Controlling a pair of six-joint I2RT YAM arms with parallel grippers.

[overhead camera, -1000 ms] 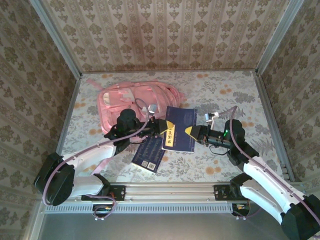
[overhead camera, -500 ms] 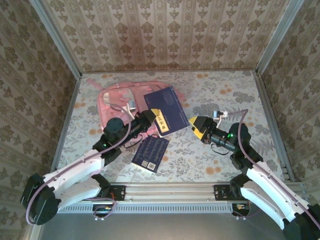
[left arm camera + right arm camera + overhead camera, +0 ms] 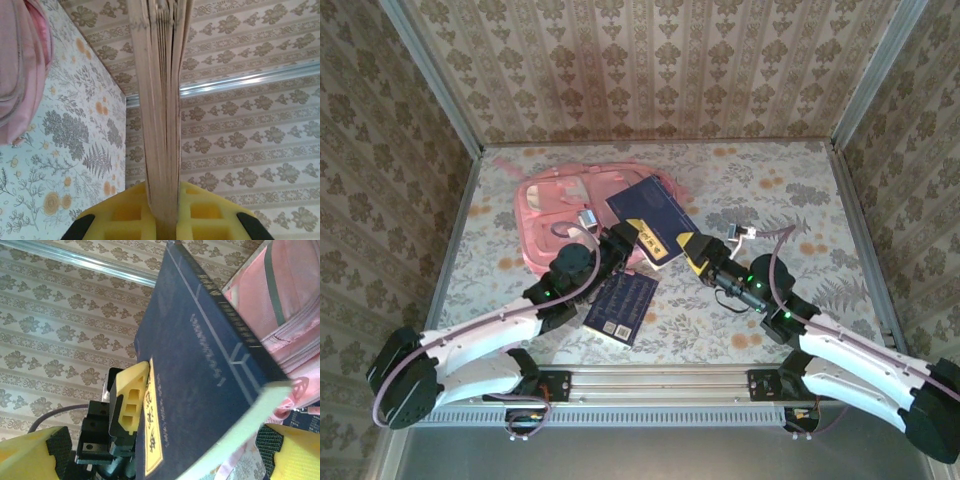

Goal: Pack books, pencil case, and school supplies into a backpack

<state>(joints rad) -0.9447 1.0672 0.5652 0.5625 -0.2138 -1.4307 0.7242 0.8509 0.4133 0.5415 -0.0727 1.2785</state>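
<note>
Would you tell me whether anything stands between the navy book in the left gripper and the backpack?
Nothing visible does. The navy book, clamped by the left gripper, hangs at the edge of the backpack; the open right gripper sits on the opposite side. Whether the backpack is open I cannot tell.

A floral tabletop (image 3: 790,180) is enclosed by damask-papered walls (image 3: 650,70); an aluminium rail (image 3: 660,380) is seen at 6 o'clock.

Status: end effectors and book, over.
Left end effector shut on navy book, raised at backpack edge. Right end effector open alongside. Second navy book flat on table.
</note>
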